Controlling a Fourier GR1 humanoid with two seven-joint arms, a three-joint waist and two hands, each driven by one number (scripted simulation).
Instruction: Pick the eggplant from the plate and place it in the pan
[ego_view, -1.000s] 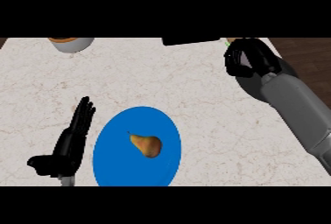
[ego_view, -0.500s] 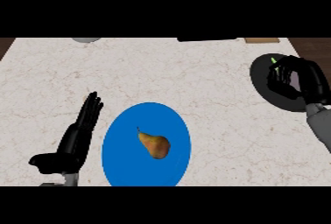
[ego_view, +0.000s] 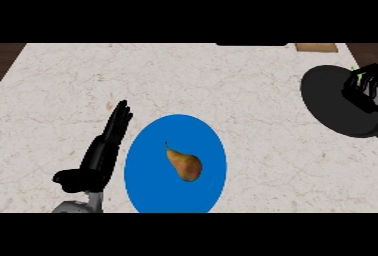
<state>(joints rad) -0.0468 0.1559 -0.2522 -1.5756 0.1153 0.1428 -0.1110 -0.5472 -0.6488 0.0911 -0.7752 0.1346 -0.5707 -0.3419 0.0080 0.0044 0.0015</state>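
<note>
Right hand (ego_view: 362, 92) now hangs over black pan (ego_view: 332, 107)

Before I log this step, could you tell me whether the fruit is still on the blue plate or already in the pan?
On the plate. The pear-shaped brown fruit lies on the blue plate; the black pan sits far right.

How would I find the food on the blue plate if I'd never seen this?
Find the big blue plate near the front of the pale marbled counter, beside the left hand. On it lies a small brownish-yellow, pear-shaped fruit, the only food there.
</note>
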